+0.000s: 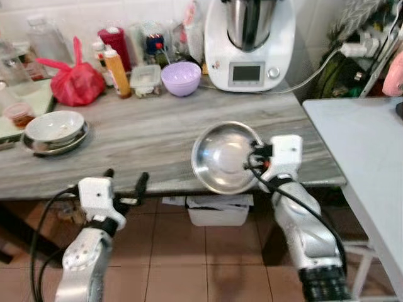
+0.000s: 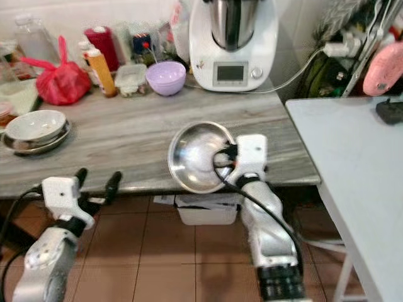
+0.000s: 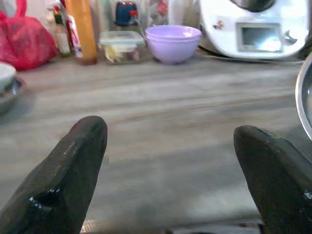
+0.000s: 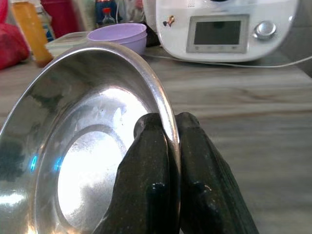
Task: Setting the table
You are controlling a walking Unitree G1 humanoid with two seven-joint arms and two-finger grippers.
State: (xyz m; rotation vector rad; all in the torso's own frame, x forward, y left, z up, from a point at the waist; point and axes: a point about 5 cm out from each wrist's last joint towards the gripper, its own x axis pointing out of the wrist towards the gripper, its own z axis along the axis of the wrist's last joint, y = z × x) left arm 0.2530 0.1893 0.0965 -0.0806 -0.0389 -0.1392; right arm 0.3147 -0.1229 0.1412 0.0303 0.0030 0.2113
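Over grey wood-grain bench [image 1: 151, 126] edge: right claw [image 4: 168, 146] clamped on round shiny steel bowl [image 1: 220, 157] rim, tilted. Left claw [image 1: 126, 182] spread, empty. Carry step; next probably placing on white table [image 1: 365, 151].

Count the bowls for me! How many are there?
4: a steel bowl pinched by the right pincer, a purple bowl by the white appliance, and a white bowl stacked in another steel bowl on the counter's left. More may be hidden.

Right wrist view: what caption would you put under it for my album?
Right gripper pinching a steel bowl's rim above the counter.
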